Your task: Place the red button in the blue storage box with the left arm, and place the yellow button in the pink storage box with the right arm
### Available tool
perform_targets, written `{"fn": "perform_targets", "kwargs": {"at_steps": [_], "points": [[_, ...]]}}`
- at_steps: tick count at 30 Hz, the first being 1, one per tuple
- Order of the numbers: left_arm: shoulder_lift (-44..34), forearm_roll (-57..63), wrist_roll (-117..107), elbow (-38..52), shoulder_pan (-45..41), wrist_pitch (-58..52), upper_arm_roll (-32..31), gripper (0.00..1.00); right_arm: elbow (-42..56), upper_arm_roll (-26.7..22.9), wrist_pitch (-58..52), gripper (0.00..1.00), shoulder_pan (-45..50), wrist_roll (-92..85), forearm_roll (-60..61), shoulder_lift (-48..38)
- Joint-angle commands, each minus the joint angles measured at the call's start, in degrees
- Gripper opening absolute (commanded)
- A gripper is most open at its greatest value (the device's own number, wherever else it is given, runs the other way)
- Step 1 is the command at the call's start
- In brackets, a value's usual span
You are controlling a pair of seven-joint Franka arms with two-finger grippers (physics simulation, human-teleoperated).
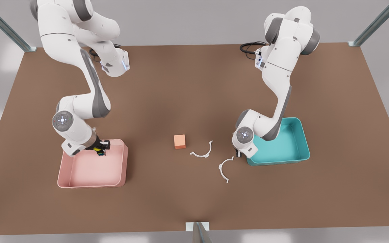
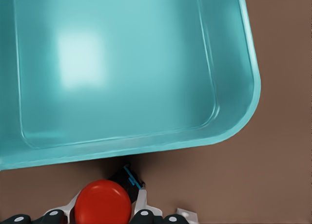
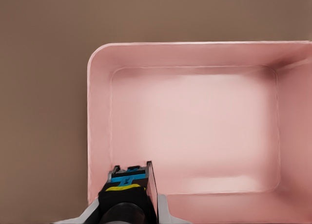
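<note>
Front view: my right jaws hang over the shallow pale pink plastic tray's far wall; my left jaws hang beside the shallow teal-blue plastic tray on the brown counter.

Left wrist view: my left jaws are clamped on the tiny red-capped button, just outside the teal tray's wall.

Right wrist view: my right jaws are clamped on the tiny yellow-capped button, above the pink tray's edge.

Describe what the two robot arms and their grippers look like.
Both arms are glossy white with grey joint sections. Each has a round grey cap with glowing blue-white lights near the wrist and black cables near the base. The left gripper and right gripper are black.
</note>
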Motion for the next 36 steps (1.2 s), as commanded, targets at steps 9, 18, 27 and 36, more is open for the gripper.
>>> {"fn": "perform_targets", "kwargs": {"at_steps": [9,18,27,36], "points": [[-11.19,0.04,3.80,2.18,-0.66,-15.91,-0.44,0.55,6.36,-5.89,3.24,1.00,-0.97,-30.90,4.20,12.69],[-14.62,-2.69,13.91,-1.25,9.18,-28.67,-0.18,0.55,12.69,9.49,-18.02,1.00,-10.90,-13.85,-1.60,-13.67],[-12.07,-2.07,23.40,-2.31,12.70,-22.69,0.09,1.00,10.05,7.56,-23.04,1.00,-5.28,-6.81,-1.95,-15.52],[-24.81,-5.59,122.45,11.05,19.56,-23.21,1.67,1.00,10.67,7.56,-24.36,1.00,-5.36,-7.34,-1.86,-15.61]]}}
